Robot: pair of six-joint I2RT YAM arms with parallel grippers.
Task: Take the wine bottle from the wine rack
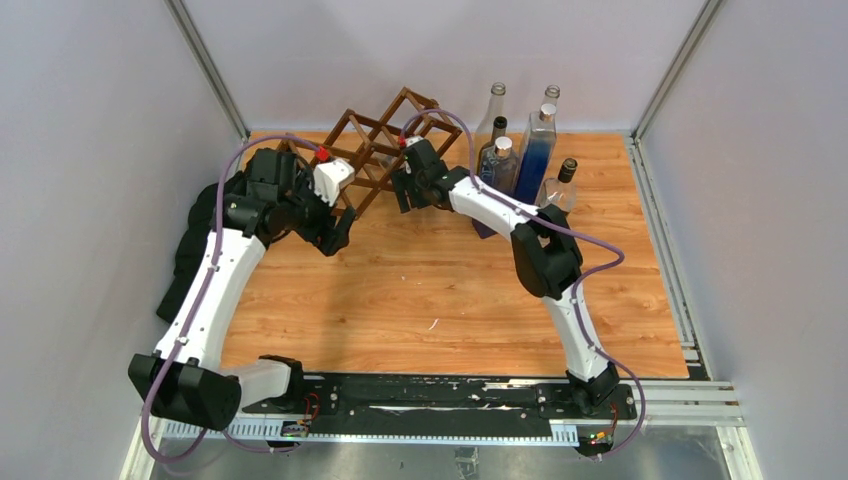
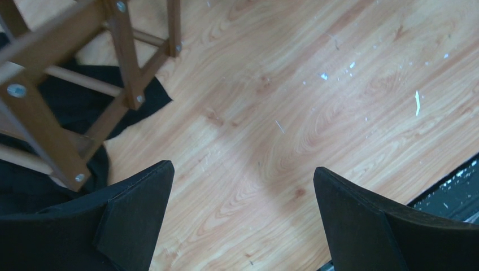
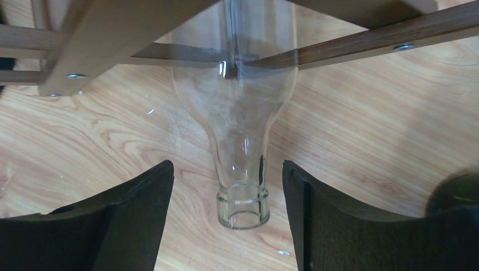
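Right pincer [image 3: 227,169]: spread wide and holding nothing. Its two fingers flank the neck of the wine bottle [image 3: 234,113] without touching it.
Wine bottle: clear glass, lying in a cell of the wine rack [image 3: 361,42]. Its body runs in behind the bars, and its neck and mouth stick out toward the right pincer, above the worktop [image 3: 367,141].
Bottle contents: no liquid shows in the neck or shoulder, and the mouth has no cork or cap. It looks empty.
Left pincer [image 2: 243,169]: also wide and empty, over bare worktop just beside a lower corner of the rack. A black cloth [image 2: 62,96] lies under that end.
Rack from above: a dark brown lattice at the far left of the worktop, between the two pincers. No second bottle shows in its other cells.
Other containers: a cluster of upright bottles [image 1: 500,160] stands at the far right. A tall one [image 1: 537,150] holds blue liquid. What the rest contain cannot be told.
Progress: the right pincer appears lined up on the neck, but no grasp is made and the bottle sits wholly in the rack. Left to do: close on the neck, draw the bottle out along its cell, and set it down.
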